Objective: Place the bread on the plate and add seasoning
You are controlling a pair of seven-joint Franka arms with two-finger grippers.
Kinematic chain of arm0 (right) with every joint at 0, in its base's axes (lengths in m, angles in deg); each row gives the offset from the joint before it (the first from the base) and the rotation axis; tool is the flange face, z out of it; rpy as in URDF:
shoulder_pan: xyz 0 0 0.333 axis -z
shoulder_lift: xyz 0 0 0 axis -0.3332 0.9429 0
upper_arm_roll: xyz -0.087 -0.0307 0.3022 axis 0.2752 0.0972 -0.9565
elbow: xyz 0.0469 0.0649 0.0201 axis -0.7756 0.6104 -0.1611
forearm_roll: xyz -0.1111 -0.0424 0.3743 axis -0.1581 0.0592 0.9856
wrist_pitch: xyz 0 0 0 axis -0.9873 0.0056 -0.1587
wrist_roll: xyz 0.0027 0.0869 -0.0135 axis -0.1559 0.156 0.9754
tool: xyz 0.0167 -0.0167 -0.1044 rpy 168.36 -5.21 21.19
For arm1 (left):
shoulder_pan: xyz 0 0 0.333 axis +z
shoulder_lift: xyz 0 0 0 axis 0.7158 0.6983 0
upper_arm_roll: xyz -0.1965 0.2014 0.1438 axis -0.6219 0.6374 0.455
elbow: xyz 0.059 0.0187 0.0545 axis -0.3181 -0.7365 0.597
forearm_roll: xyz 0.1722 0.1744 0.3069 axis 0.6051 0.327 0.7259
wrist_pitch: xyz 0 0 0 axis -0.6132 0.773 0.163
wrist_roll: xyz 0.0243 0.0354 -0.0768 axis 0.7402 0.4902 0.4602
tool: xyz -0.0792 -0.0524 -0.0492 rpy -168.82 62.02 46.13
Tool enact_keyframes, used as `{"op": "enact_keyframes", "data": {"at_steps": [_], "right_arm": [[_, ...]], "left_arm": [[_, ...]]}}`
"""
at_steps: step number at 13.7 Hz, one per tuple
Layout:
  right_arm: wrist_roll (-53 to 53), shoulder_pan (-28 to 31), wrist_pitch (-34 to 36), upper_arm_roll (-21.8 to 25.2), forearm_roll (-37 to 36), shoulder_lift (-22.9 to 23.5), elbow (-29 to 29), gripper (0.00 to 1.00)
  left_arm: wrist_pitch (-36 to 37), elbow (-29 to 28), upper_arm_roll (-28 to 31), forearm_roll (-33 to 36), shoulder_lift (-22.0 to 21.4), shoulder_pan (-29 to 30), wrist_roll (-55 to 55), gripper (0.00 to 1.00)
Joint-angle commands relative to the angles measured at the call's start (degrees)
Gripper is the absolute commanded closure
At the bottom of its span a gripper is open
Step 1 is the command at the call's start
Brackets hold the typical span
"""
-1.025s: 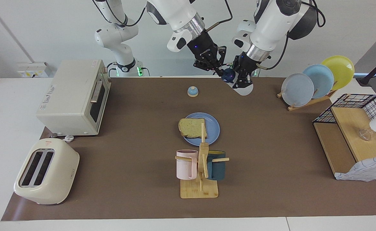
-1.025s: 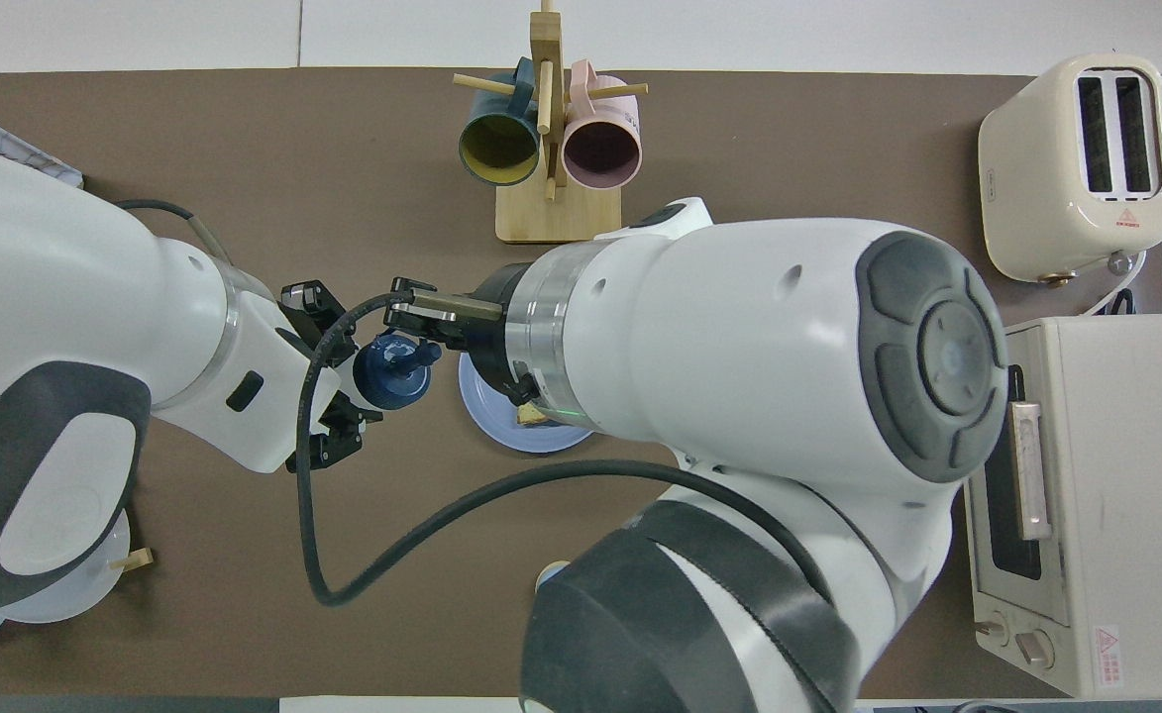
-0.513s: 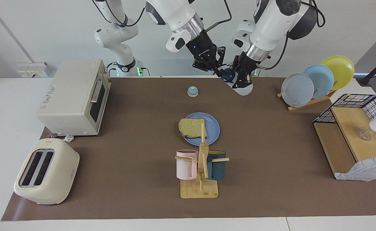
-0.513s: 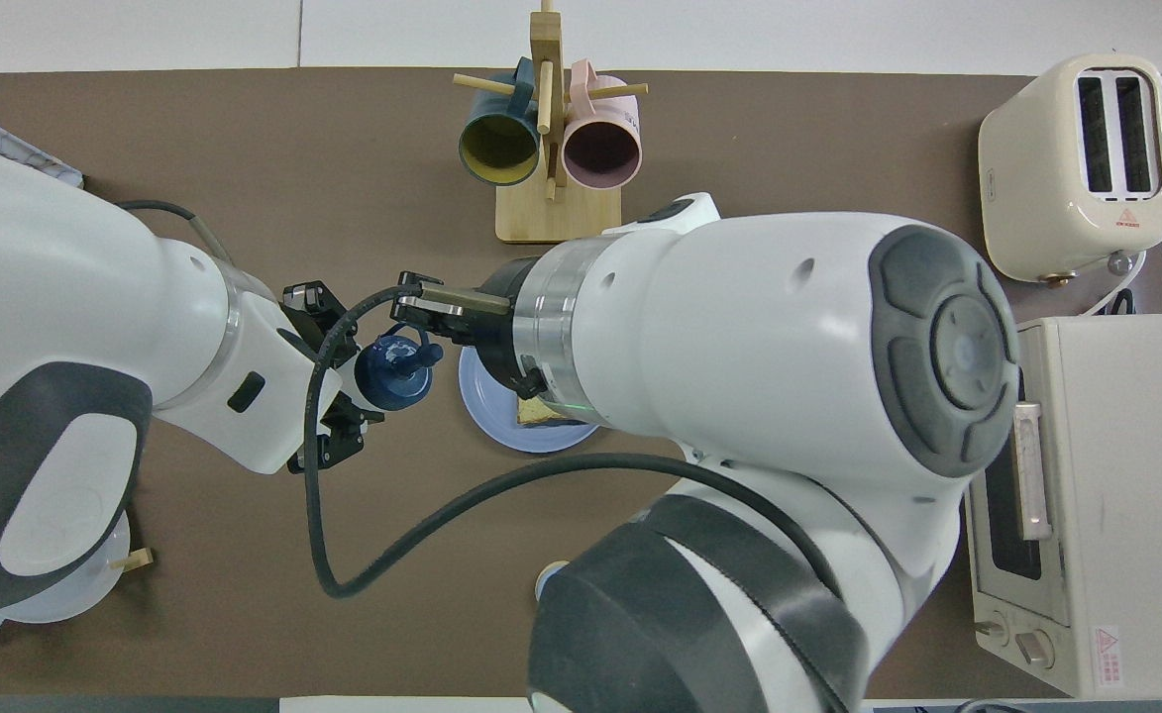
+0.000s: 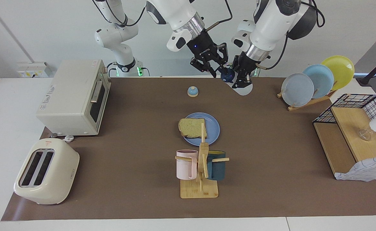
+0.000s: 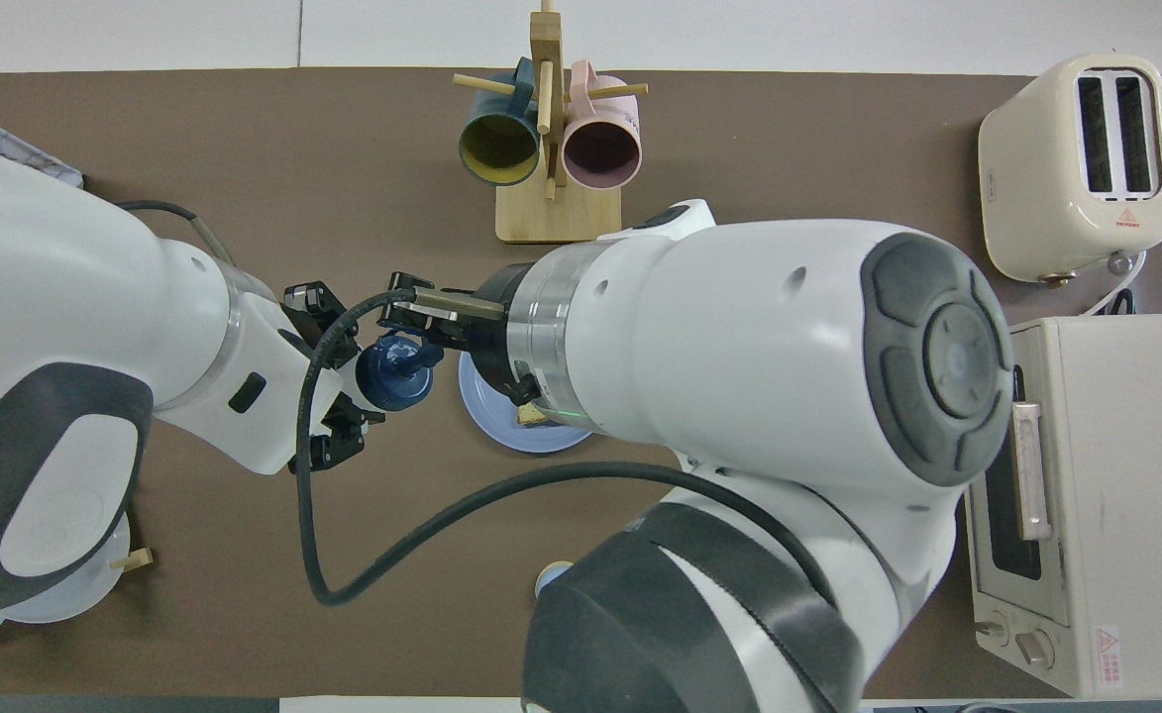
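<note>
Seasoning (image 5: pixel 228 76): raised in the air over the middle of the mat, navy cap up, not yet over the plate
Left gripper (image 5: pixel 243 80): closed round the seasoning's white body, holding it up
Right gripper (image 5: pixel 216 67): fingers spread apart, just beside the cap, nothing in its grasp
Step in hand: judged to be uncapping; the right gripper should close squarely on the cap while the left holds the body steady, then carry the bottle over the bread and tip
Bell (image 5: pixel 192 91): on the mat, nearer the robots than the plate
Plate (image 5: pixel 213 126): mid-mat, flat
Bread (image 5: pixel 192 127): lies on the plate, overhanging its rim toward the right arm's end
Mug rack (image 5: pixel 201 166): farther out, just beside the plate
Surface: brown mat on a white table
Room: plain white wall
</note>
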Motion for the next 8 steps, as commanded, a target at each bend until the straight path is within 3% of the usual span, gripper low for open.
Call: {"op": "enact_keyframes", "data": {"at_steps": [1,3,8], "right_arm": [[-2.02,-0.16,0.55,-0.25,-1.24,-1.66,1.90,0.52],[-2.02,-0.60,0.63,-0.25,-1.33,-1.84,2.07,0.60],[-2.02,-0.78,1.60,-0.25,-1.94,-2.19,1.99,0.69]], "left_arm": [[0.17,-1.33,0.50,-0.83,-1.69,-0.87,-0.71,1.00],[-0.01,-1.33,0.50,-0.83,-1.69,-0.87,-0.80,1.00],[-0.01,-1.42,0.50,-0.83,-1.69,-0.87,-0.80,1.00]]}}
